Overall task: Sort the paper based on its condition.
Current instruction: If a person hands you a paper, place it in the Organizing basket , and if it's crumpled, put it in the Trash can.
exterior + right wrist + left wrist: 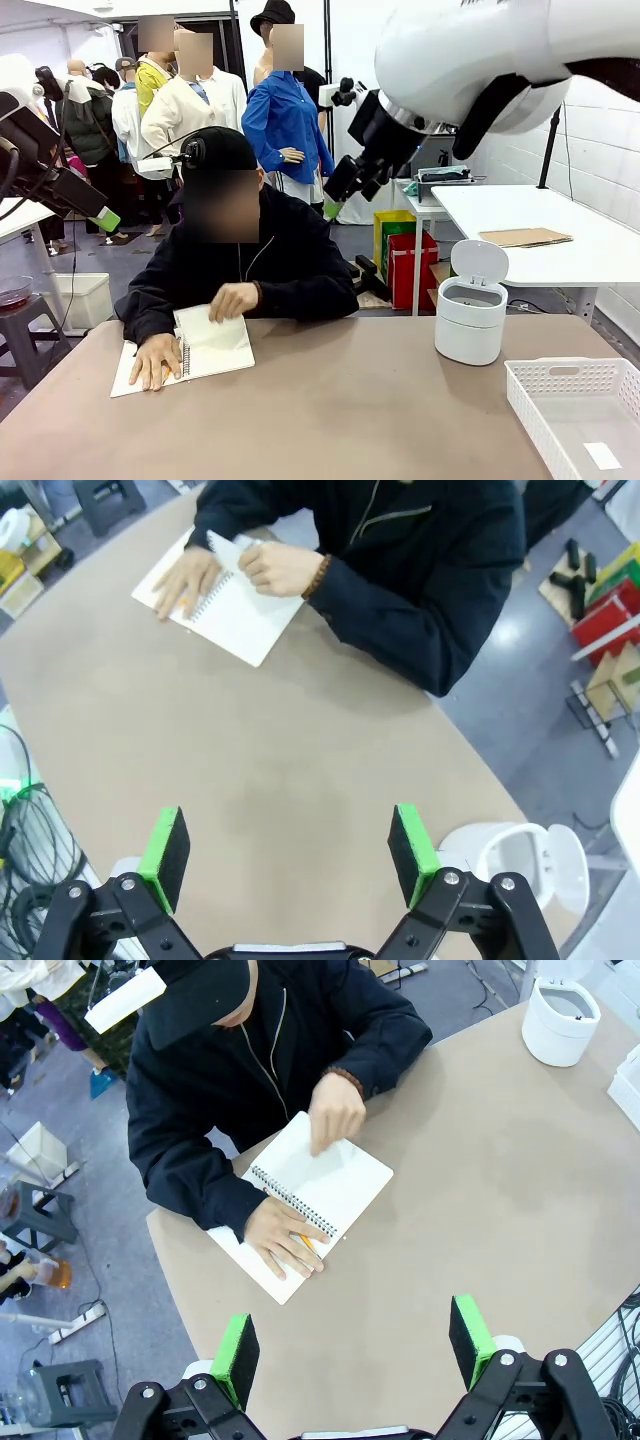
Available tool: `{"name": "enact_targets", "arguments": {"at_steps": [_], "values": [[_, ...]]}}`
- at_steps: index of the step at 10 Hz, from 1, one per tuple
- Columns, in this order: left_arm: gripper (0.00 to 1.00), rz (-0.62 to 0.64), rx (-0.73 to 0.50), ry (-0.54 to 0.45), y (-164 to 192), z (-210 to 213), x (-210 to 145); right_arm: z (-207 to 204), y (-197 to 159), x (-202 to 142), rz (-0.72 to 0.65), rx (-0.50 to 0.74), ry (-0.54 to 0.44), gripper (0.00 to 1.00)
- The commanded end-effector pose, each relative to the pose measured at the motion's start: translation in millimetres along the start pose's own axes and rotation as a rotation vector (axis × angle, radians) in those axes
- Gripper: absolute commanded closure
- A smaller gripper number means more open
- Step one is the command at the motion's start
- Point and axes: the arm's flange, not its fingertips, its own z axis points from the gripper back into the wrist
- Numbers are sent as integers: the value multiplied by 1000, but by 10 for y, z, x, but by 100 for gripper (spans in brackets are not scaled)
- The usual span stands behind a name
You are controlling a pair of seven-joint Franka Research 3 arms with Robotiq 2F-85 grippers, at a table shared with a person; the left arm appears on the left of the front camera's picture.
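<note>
Above the table [350, 400] our left tool [351, 1312] and right tool [287, 815] hang wide and empty, and since the paper [225, 550] looks like a page the person's hand [275, 568] lifts from the notebook [235, 610], reaching now risks striking fingers.

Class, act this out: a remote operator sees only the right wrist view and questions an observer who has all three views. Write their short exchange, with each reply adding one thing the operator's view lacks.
Operator: I see the notebook under the person's hands and a white bin. Is there any other container?
Observer: Yes. In the front view a white slotted basket sits at the near right corner of the table, beside the bin and not touching it.
Operator: What is the left gripper doing?
Observer: The left gripper hangs open above the table, its green pads wide apart, with nothing between them.
</note>
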Motion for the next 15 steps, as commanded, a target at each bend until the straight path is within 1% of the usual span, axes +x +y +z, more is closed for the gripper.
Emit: {"name": "enact_targets", "arguments": {"at_steps": [1, 3, 5, 6, 15], "values": [[0, 0, 1, -1, -4, 5, 1, 103, -52, 7, 2, 29, -46, 0], [0, 0, 1, -1, -4, 5, 1, 170, -94, 29, 2, 15, -68, 0], [0, 0, 1, -1, -4, 5, 1, 122, -149, -73, -10, 4, -46, 0], [0, 0, 1, -1, -4, 5, 1, 188, -58, 65, -14, -8, -44, 0], [0, 0, 1, -1, -4, 5, 1, 188, -58, 65, -14, -8, -44, 0]]}}
